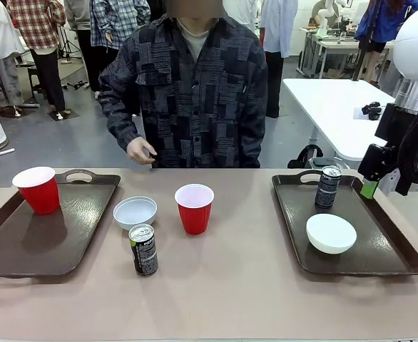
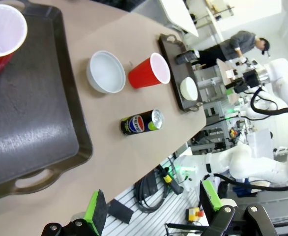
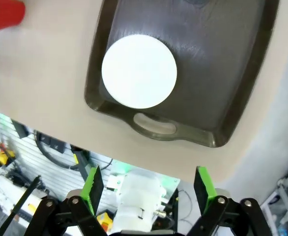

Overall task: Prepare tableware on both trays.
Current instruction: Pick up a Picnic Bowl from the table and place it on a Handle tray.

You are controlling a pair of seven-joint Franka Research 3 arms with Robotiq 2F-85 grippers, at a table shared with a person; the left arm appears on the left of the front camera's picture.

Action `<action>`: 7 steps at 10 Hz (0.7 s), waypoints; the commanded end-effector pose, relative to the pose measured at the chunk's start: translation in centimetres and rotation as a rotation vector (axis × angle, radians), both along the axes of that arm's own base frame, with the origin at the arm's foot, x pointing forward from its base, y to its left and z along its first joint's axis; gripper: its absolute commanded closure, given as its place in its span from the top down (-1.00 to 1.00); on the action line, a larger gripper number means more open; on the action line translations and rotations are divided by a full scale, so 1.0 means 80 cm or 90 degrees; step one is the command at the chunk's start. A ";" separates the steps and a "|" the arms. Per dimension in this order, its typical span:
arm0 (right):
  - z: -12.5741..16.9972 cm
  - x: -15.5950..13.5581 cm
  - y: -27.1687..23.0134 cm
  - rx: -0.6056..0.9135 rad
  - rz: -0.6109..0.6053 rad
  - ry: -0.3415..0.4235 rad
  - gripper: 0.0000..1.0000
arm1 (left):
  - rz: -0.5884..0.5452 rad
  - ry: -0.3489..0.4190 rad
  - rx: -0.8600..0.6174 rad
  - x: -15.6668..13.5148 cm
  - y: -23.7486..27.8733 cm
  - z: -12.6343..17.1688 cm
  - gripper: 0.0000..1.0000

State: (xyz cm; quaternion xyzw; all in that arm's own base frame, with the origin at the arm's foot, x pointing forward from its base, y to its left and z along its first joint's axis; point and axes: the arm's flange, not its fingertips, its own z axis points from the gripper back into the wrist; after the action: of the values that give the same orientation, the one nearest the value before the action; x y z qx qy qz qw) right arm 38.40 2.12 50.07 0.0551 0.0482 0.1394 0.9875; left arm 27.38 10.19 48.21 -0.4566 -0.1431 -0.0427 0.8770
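Trays (image 1: pixel 23 246) with 1 cup (image 1: pixel 195 210) between, left hand (image 2: pixel 153 202) and right hand (image 3: pixel 149 189) each spread

**Red, white and brown on a tan tabletop (image 1: pixel 237 292)**

Left tray (image 1: pixel 16 246) and right tray (image 1: pixel 391 246): glossy dark brown. Tray cup (image 1: pixel 38 191) and tabletop cup (image 1: pixel 195 210): red, white inside. Tabletop bowl (image 1: pixel 135 211) and tray bowl (image 1: pixel 331 233): plain white. Tabletop can (image 1: pixel 143 251) and tray can (image 1: pixel 328 188): black, silver tops; the tabletop can carries a red, white and blue roundel.
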 end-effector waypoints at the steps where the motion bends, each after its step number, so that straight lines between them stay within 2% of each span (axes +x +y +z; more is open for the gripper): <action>1: 0.005 -0.007 -0.025 0.152 0.004 0.053 0.90 | 0.061 0.008 0.137 0.014 -0.023 0.018 1.00; 3: 0.004 -0.014 -0.039 0.293 0.011 0.125 0.90 | 0.082 -0.025 0.289 0.045 -0.069 0.060 1.00; 4: 0.003 -0.016 -0.049 0.358 0.005 0.159 0.90 | 0.068 -0.079 0.363 0.060 -0.100 0.082 1.00; 6: -0.007 -0.028 -0.077 0.457 -0.010 0.200 0.90 | 0.006 -0.114 0.446 0.074 -0.172 0.109 1.00; 7: -0.013 -0.032 -0.096 0.488 -0.048 0.198 0.90 | -0.020 -0.123 0.489 0.082 -0.203 0.113 1.00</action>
State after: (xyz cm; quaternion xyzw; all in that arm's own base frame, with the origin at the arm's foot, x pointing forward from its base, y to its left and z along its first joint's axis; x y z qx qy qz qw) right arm 35.24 -4.09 49.07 0.4124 0.1449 0.1270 0.8904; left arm 32.63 -5.38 57.66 -0.1220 -0.2082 -0.1420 0.9600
